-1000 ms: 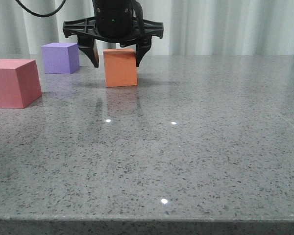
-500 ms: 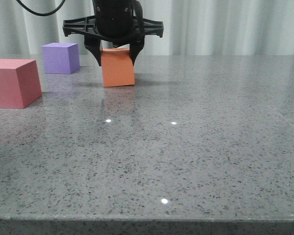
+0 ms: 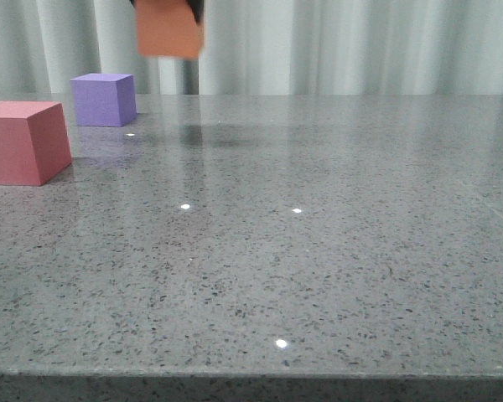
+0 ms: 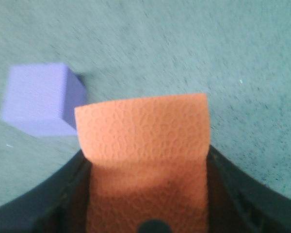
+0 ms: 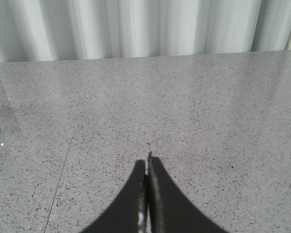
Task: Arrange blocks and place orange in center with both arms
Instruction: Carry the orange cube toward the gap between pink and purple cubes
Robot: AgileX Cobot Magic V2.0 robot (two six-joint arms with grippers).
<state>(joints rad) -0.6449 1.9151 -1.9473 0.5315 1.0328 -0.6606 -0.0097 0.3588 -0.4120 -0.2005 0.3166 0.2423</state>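
Starting at the near edge of the table (image 3: 318, 276): glossy speckled stone across the middle, probably where the center spot is meant to be. Further back on the left, resting flat on the stone, the dull red cube (image 3: 23, 141); behind it and a little inward, the purple cube (image 3: 104, 99), apart from the red one, both upright. Looks like two blocks waiting to be arranged while the third travels.

Higher up and near the purple cube's depth, well above the table, the orange cube (image 3: 169, 29), clamped between the jaws of the left gripper (image 4: 145, 160) and carried high, presumably to pass over the other blocks without knocking them. Seen from the left wrist, hangs over bare stone just beside the purple cube. Beyond it all, the pale curtain (image 3: 360, 46).

Hard to read: cut off by the top of the front view, nearly all of the left gripper and the cube's upper face; blurred too, so any tilt cannot be told. Hidden in the wrist view, the contact faces behind the cube's sides. Absent from the front view, the right gripper (image 5: 146, 167); in its own view, fingers pressed together on nothing, over bare table, place relative to the blocks not clear.
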